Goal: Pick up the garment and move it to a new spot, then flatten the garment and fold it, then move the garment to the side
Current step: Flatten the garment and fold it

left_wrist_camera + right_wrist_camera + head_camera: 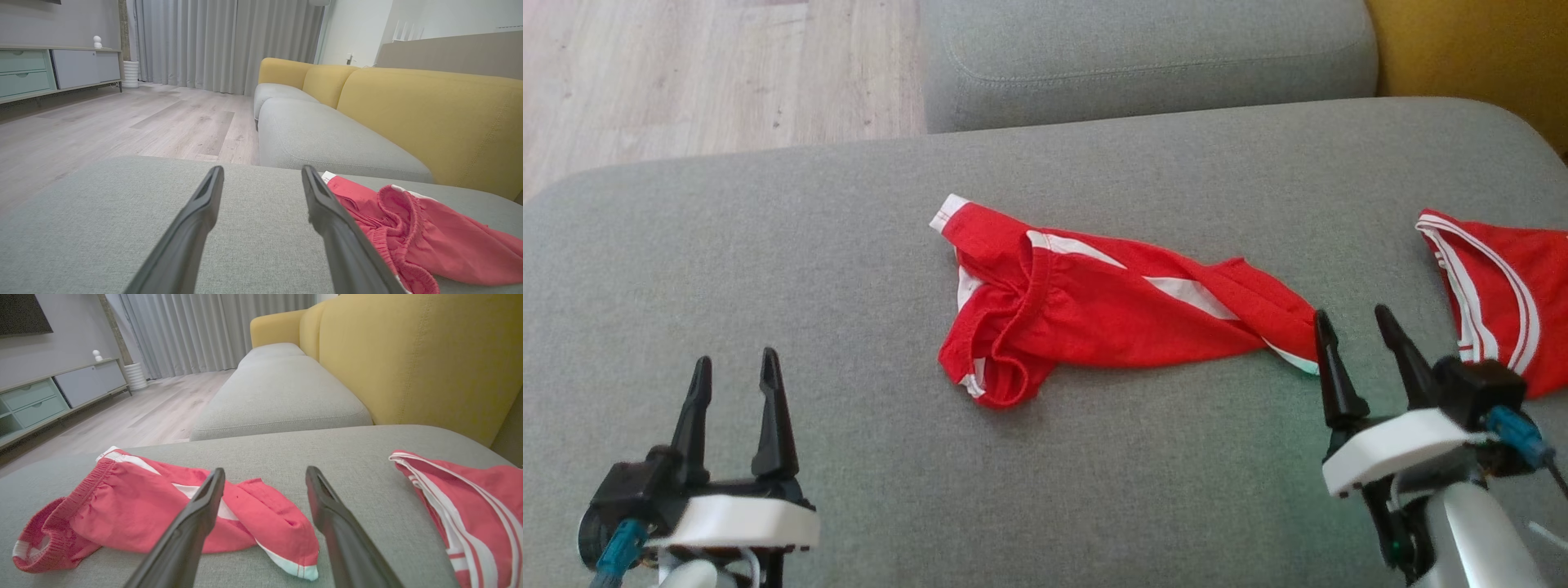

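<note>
**Left gripper** (735,356): the jaws stand apart and hold nothing. In the head view it hovers over the near left part of the grey seat cushion (768,245), well apart from the garment.

**Right gripper** (1352,312): the jaws stand apart and hold nothing. It sits at the near right, between the garment and a second red garment (1494,294). Its inner finger is just beside the garment's right end; whether they touch cannot be told.

**Garment** (1111,306): red shorts with white stripes, lying crumpled and twisted in the middle of the cushion. The elastic waistband is at the left and a narrowed, white-edged leg end at the right.

**What each view adds**
- Head view: gives the layout from above, with both grippers, both red items, a further grey cushion (1143,57) and the wooden floor (686,65).
- Left wrist view: looks low across the cushion. It shows the gathered waistband beside the gripper's right finger, a yellow backrest (429,118), grey curtains (224,41) and a low cabinet (49,69).
- Right wrist view: shows red fabric between the right gripper's fingers. The garment's leg end shows in that gap, and the second garment's white-striped edge lies to the right.
</note>
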Controlling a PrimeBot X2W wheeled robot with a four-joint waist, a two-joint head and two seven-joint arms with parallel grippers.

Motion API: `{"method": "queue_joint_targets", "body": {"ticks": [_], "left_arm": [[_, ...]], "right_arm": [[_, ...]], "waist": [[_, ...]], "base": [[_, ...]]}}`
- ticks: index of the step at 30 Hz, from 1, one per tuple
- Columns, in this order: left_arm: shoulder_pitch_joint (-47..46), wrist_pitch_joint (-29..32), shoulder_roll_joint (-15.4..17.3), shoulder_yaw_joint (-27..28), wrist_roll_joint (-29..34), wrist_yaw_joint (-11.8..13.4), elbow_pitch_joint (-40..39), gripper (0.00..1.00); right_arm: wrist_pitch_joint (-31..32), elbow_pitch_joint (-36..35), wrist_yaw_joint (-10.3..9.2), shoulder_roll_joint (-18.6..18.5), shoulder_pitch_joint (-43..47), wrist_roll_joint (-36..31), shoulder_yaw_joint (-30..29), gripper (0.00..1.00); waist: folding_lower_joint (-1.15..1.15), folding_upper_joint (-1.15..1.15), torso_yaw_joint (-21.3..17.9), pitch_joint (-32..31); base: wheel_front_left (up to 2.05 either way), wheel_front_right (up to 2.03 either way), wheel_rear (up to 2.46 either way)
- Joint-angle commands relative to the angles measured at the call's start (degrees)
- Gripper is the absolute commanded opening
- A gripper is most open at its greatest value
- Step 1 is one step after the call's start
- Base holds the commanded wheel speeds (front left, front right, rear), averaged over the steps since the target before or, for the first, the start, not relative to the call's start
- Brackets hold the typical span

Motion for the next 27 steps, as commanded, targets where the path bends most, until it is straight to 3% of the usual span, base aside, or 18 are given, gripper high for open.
{"method": "queue_joint_targets", "body": {"ticks": [1, 13, 16, 20, 27], "left_arm": [[-1.8, -0.7, 1.3, 1.9, -0.4, 0.1, -1.8, 1.00], [-4.0, 1.0, 0.0, -0.8, 0.2, 0.2, -2.7, 1.00], [-9.0, 6.1, -2.7, -5.6, 0.7, -1.4, -1.2, 1.00], [-18.7, 15.7, -8.5, -10.7, 0.4, -1.7, 5.3, 1.00], [-30.4, 24.1, -14.6, -12.4, -2.3, 0.0, 16.9, 1.00]], "right_arm": [[0.7, -3.6, 0.43, 0.5, -1.2, -0.8, 0.5, 1.00], [5.6, -10.8, 0.43, 2.7, 2.3, -2.8, -1.3, 1.00], [6.3, -11.8, 0.43, 2.9, 2.3, -2.9, -2.2, 1.00], [7.3, -12.8, 0.43, 3.1, 1.5, -3.2, -2.5, 1.00], [7.8, -13.1, 0.43, 3.2, -0.8, -3.3, -0.6, 1.00]], "waist": [[0.01, 0.00, 0.1, -0.1], [0.01, 0.00, -0.2, 1.5], [0.01, 0.00, 0.1, 2.8], [0.01, 0.00, -0.1, 5.0], [0.01, 0.00, -2.3, 7.8]], "base": [[0.00, 0.00, 0.00], [0.00, 0.00, 0.00], [0.00, 0.00, 0.00], [0.00, 0.00, 0.00], [0.00, 0.00, 0.00]]}}
